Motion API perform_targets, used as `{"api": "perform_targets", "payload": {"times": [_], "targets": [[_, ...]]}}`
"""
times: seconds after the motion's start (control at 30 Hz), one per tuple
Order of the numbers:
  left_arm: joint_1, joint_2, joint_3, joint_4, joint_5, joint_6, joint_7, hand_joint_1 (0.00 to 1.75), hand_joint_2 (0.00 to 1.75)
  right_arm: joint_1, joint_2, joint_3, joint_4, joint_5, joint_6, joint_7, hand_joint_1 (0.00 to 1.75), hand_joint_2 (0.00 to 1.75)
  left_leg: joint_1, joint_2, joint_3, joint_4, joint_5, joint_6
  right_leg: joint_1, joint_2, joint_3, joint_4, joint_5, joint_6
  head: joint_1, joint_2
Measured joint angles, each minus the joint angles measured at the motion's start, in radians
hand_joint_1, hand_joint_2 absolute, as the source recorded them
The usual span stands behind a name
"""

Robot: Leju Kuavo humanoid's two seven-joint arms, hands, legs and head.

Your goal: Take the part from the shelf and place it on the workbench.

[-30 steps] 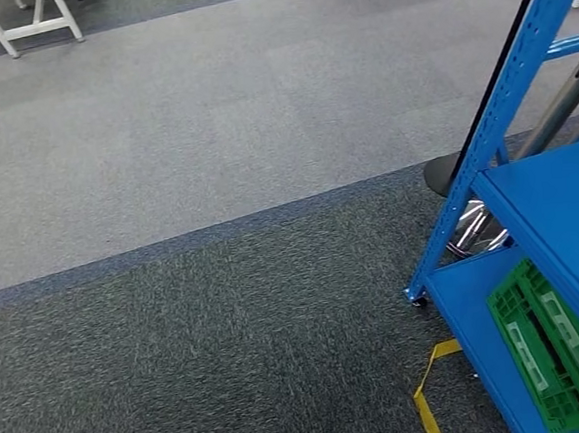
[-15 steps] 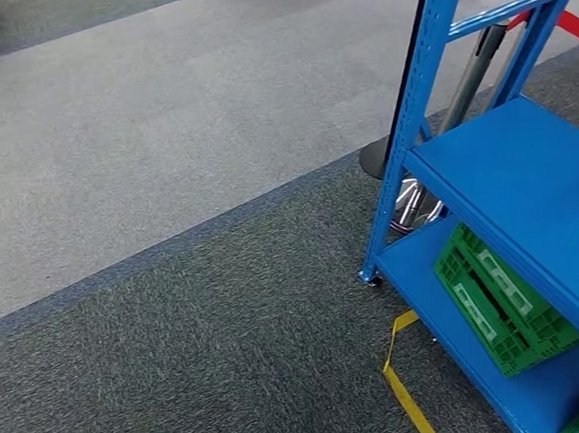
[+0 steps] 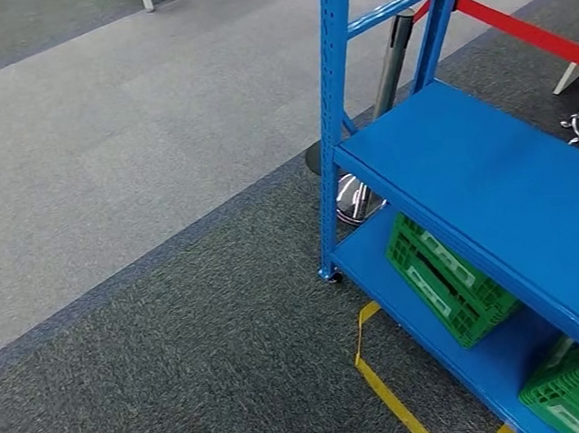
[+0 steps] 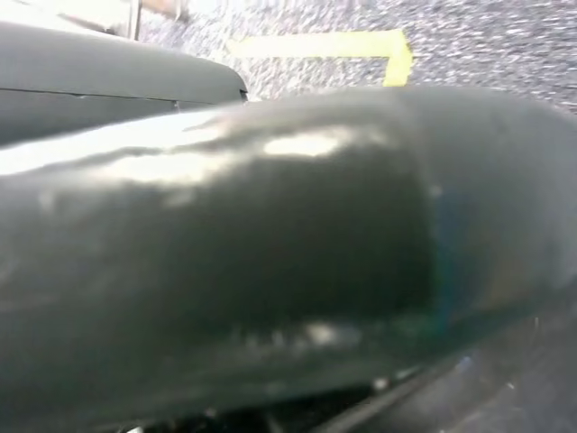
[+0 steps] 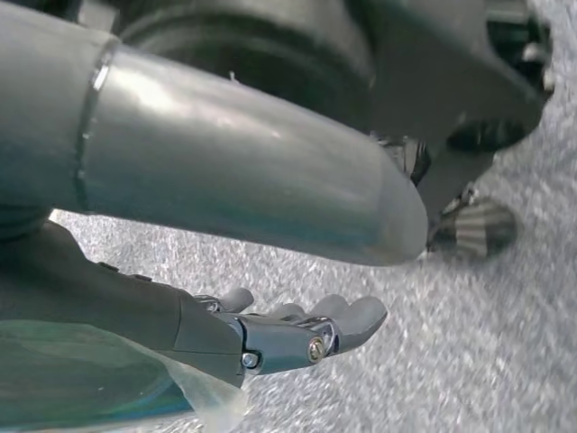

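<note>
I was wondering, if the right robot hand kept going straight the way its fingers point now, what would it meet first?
Probably nothing close: the right robot hand hangs with fingers extended, holding nothing, and beyond the fingertips the right wrist view shows just grey carpet. Depth is unclear, so it may reach the floor eventually.

The head view looks forward and down from high on the body, across the carpet (image 3: pixel 166 316) to the shelf (image 3: pixel 488 176) on its right, with green crates (image 3: pixel 447 279) on the lowest board and yellow tape (image 3: pixel 383 385) on the floor near its foot. The left wrist view sits very close to a dark rounded cover, blurred, with a strip of carpet and yellow tape (image 4: pixel 326 45) beyond it. The right wrist view looks along the right hand (image 5: pixel 286 334) down at the carpet, close. All three views share the carpet.
</note>
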Motion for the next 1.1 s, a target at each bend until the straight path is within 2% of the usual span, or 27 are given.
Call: {"api": "perform_targets", "payload": {"times": [0.03, 0.1, 0.17, 0.23, 0.3, 0.33, 0.37, 0.4, 0.43, 0.47, 0.5, 0.53, 0.57, 0.6, 0.67, 0.7, 0.73, 0.8, 0.83, 0.87, 0.9, 0.93, 0.97, 1.0, 1.03, 1.1], "targets": [[0.0, 0.002, 0.0, 0.0, 0.003, -0.003, 0.002, 0.0, 0.0, -0.002, 0.001, 0.0, 0.0, 0.009, -0.005, 0.0, 0.0, 0.0, 0.0, -0.019, 0.024, -0.061, 0.024, 0.004, 0.0, 0.012, -0.002, 0.001, 0.001, 0.002, 0.0, 0.0], [-0.002, 0.006, 0.0, 0.0, 0.007, -0.008, 0.003, 0.0, 0.0, -0.004, 0.002, 0.004, 0.0, 0.031, -0.013, 0.001, 0.0, 0.0, -0.001, -0.041, 0.044, -0.115, 0.033, 0.008, -0.001, 0.029, -0.01, 0.002, 0.004, 0.013, 0.0, 0.0], [-0.004, 0.008, 0.0, 0.0, 0.012, -0.005, 0.003, 0.0, 0.0, -0.002, 0.003, 0.014, 0.0, 0.06, -0.023, 0.005, 0.0, 0.0, -0.002, -0.026, 0.045, -0.126, 0.037, 0.014, -0.005, 0.037, -0.021, 0.001, 0.008, 0.025, 0.001, 0.0], [-0.004, 0.011, 0.0, 0.0, 0.015, 0.001, 0.002, 0.0, 0.0, -0.002, 0.003, 0.025, 0.0, 0.076, -0.032, 0.006, 0.0, 0.0, 0.0, -0.004, 0.047, -0.14, 0.045, 0.024, -0.003, -0.004, -0.044, 0.034, -0.015, 0.032, 0.005, 0.0], [-0.002, 0.012, 0.0, 0.0, 0.017, -0.001, 0.002, 0.0, 0.0, -0.007, 0.003, 0.028, 0.0, 0.072, -0.034, 0.005, 0.0, 0.0, -0.002, 0.023, 0.046, -0.145, 0.048, 0.031, -0.002, -0.058, -0.096, 0.139, -0.075, 0.036, 0.009, 0.0], [0.0, 0.013, 0.0, 0.0, 0.018, -0.003, 0.002, 0.0, 0.0, -0.01, 0.003, 0.028, 0.0, 0.067, -0.033, 0.004, 0.0, 0.0, -0.004, 0.038, 0.045, -0.145, 0.048, 0.032, -0.003, -0.067, -0.126, 0.205, -0.105, 0.039, 0.01, 0.0], [0.002, 0.014, 0.001, 0.0, 0.018, -0.005, 0.003, 0.0, 0.0, -0.012, 0.003, 0.028, 0.0, 0.064, -0.032, 0.003, 0.0, 0.0, -0.005, 0.053, 0.044, -0.144, 0.048, 0.032, -0.003, -0.071, -0.148, 0.255, -0.122, 0.042, 0.009, 0.0], [0.003, 0.014, 0.001, 0.0, 0.018, -0.004, 0.003, 0.0, 0.0, -0.011, 0.003, 0.028, 0.0, 0.062, -0.03, 0.002, 0.0, 0.0, -0.006, 0.068, 0.044, -0.144, 0.047, 0.032, -0.004, -0.074, -0.153, 0.273, -0.121, 0.045, 0.009, 0.0], [0.002, 0.015, 0.0, 0.0, 0.018, -0.002, 0.003, 0.0, 0.0, -0.01, 0.003, 0.028, 0.0, 0.062, -0.029, 0.002, 0.0, 0.0, -0.006, 0.081, 0.044, -0.143, 0.047, 0.032, -0.004, -0.079, -0.138, 0.251, -0.102, 0.047, 0.009, 0.0], [0.002, 0.014, 0.0, 0.0, 0.018, 0.001, 0.003, 0.0, 0.0, -0.009, 0.003, 0.028, 0.0, 0.062, -0.029, 0.001, 0.0, 0.0, -0.005, 0.093, 0.044, -0.141, 0.045, 0.03, -0.005, -0.091, -0.104, 0.195, -0.072, 0.049, 0.01, 0.0], [0.002, 0.015, 0.0, 0.0, 0.017, 0.005, 0.002, 0.0, 0.0, -0.009, 0.003, 0.028, 0.0, 0.063, -0.028, -0.001, 0.0, 0.0, -0.007, 0.104, 0.044, -0.138, 0.043, 0.026, -0.003, -0.118, -0.063, 0.124, -0.048, 0.049, 0.01, 0.0], [0.002, 0.015, 0.0, 0.0, 0.017, 0.008, 0.002, 0.0, 0.0, -0.012, 0.004, 0.028, 0.0, 0.065, -0.029, -0.004, 0.0, 0.0, -0.009, 0.114, 0.044, -0.133, 0.039, 0.021, -0.001, -0.139, -0.028, 0.062, -0.03, 0.044, 0.01, 0.0], [0.002, 0.016, 0.0, 0.0, 0.019, 0.012, 0.002, 0.0, 0.0, -0.015, 0.005, 0.028, 0.0, 0.066, -0.031, -0.006, 0.0, 0.0, -0.012, 0.124, 0.044, -0.129, 0.036, 0.015, 0.001, -0.155, -0.005, 0.023, -0.022, 0.038, 0.009, 0.0], [0.002, 0.017, 0.0, 0.0, 0.02, 0.017, 0.002, 0.0, 0.0, -0.016, 0.006, 0.028, 0.0, 0.066, -0.033, -0.009, 0.0, 0.0, -0.015, 0.134, 0.045, -0.126, 0.034, 0.011, 0.003, -0.161, 0.003, 0.006, -0.022, 0.031, 0.008, 0.0], [0.0, 0.018, 0.001, 0.0, 0.024, 0.029, 0.002, 0.0, 0.0, -0.014, 0.006, 0.028, 0.0, 0.066, -0.039, -0.013, 0.0, 0.0, -0.015, 0.151, 0.047, -0.123, 0.031, 0.003, 0.005, -0.139, -0.001, 0.005, -0.018, 0.017, 0.006, 0.0], [-0.001, 0.019, 0.001, 0.0, 0.024, 0.034, 0.002, 0.0, 0.0, -0.012, 0.006, 0.028, 0.0, 0.066, -0.041, -0.014, 0.0, 0.0, -0.013, 0.14, 0.046, -0.117, 0.023, -0.003, 0.004, -0.129, -0.002, 0.004, -0.015, 0.012, 0.005, 0.0], [-0.001, 0.019, 0.001, 0.0, 0.023, 0.037, 0.002, 0.0, 0.0, -0.012, 0.007, 0.028, 0.0, 0.065, -0.042, -0.014, 0.0, 0.0, -0.009, 0.117, 0.04, -0.095, 0.005, -0.009, 0.002, -0.118, -0.003, 0.003, -0.012, 0.006, 0.004, 0.0], [0.001, 0.02, 0.001, 0.0, 0.022, 0.039, 0.002, 0.0, 0.0, -0.015, 0.008, 0.028, 0.0, 0.065, -0.042, -0.015, 0.0, 0.0, -0.004, 0.059, -0.002, 0.01, -0.061, -0.019, 0.0, -0.094, -0.004, 0.002, -0.005, -0.004, 0.001, 0.0], [0.004, 0.02, 0.001, 0.0, 0.022, 0.04, 0.002, 0.0, 0.0, -0.016, 0.009, 0.028, 0.0, 0.065, -0.042, -0.015, 0.0, 0.0, -0.003, 0.043, -0.032, 0.081, -0.095, -0.021, 0.0, -0.081, -0.007, 0.002, -0.003, -0.008, 0.001, 0.0], [0.006, 0.02, 0.001, 0.0, 0.022, 0.04, 0.002, 0.0, 0.0, -0.016, 0.01, 0.028, 0.0, 0.065, -0.042, -0.015, 0.0, 0.0, -0.002, 0.037, -0.058, 0.142, -0.117, -0.021, 0.001, -0.066, -0.008, 0.002, -0.001, -0.01, 0.002, 0.0], [0.007, 0.021, 0.001, 0.0, 0.022, 0.04, 0.002, 0.0, 0.0, -0.015, 0.01, 0.028, 0.0, 0.065, -0.042, -0.015, 0.0, 0.0, -0.002, 0.035, -0.073, 0.174, -0.12, -0.021, 0.001, -0.051, -0.009, 0.002, 0.0, -0.011, 0.001, 0.0], [0.008, 0.021, 0.001, 0.0, 0.022, 0.04, 0.002, 0.0, 0.0, -0.013, 0.01, 0.028, 0.0, 0.065, -0.042, -0.015, 0.0, 0.0, -0.002, 0.034, -0.071, 0.168, -0.103, -0.019, 0.002, -0.037, -0.009, 0.003, 0.001, -0.011, 0.002, 0.0], [0.008, 0.021, 0.001, 0.0, 0.022, 0.041, 0.002, 0.0, 0.0, -0.012, 0.01, 0.028, 0.0, 0.065, -0.042, -0.015, 0.0, 0.0, -0.002, 0.029, -0.053, 0.126, -0.069, -0.016, 0.002, -0.023, -0.009, 0.003, 0.002, -0.009, 0.002, 0.0], [0.007, 0.021, 0.001, 0.0, 0.019, 0.041, 0.002, 0.0, 0.0, -0.012, 0.01, 0.028, 0.0, 0.065, -0.042, -0.015, 0.0, 0.0, -0.002, 0.014, -0.024, 0.06, -0.028, -0.011, 0.002, -0.009, -0.008, 0.003, 0.004, -0.008, 0.002, 0.0], [0.007, 0.021, 0.0, 0.0, 0.015, 0.04, 0.002, 0.0, 0.0, -0.012, 0.011, 0.028, 0.0, 0.065, -0.042, -0.016, 0.0, 0.0, -0.002, -0.011, 0.006, -0.011, 0.004, -0.005, 0.003, 0.004, -0.01, 0.005, 0.005, -0.005, 0.002, 0.0], [0.006, 0.022, -0.003, 0.0, 0.015, 0.04, 0.0, 0.0, 0.0, -0.015, 0.013, 0.028, 0.0, 0.066, -0.042, -0.018, 0.0, 0.0, -0.001, -0.048, 0.043, -0.102, 0.03, 0.001, 0.003, 0.028, -0.018, 0.009, 0.009, 0.004, 0.002, 0.0]]}}
